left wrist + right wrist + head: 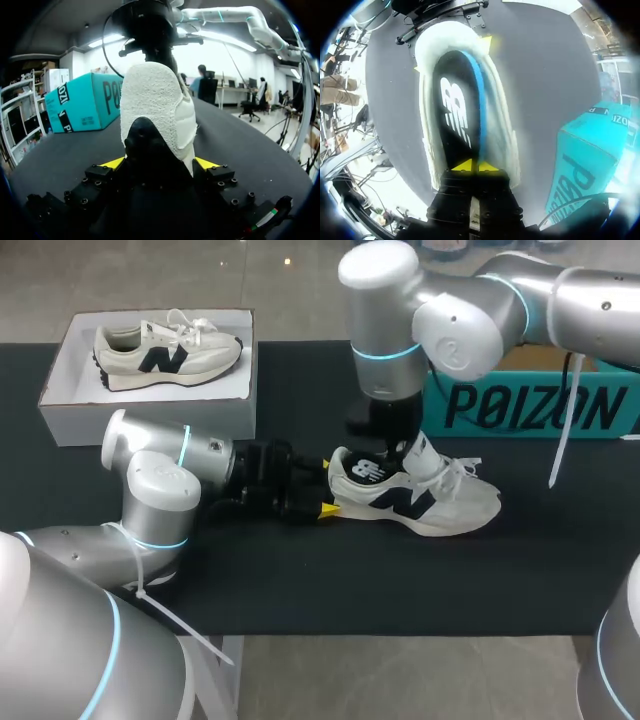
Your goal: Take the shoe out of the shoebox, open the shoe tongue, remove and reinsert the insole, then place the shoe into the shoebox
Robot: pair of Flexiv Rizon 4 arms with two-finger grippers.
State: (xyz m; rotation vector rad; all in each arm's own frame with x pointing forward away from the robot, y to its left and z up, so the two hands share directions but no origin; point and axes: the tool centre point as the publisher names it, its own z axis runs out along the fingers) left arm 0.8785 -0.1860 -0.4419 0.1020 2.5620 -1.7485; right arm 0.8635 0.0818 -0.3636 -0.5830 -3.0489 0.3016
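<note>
A white shoe (pixel 440 502) with dark trim sits upright near the middle of the black counter (pixel 400 580), toe toward 3 o'clock. The left pincer (pixel 159 163), coming in from 9 o'clock, has its yellow tips pressed against both sides of the heel. The right pincer (pixel 475 165) hangs over the shoe's opening, tips nearly together on the dark insole (pixel 455 110) inside the shoe. The white shoebox (pixel 60 390) at 10 o'clock holds a second shoe (pixel 165 352), and a teal box (pixel 530 405) stands at 2 o'clock.
</note>
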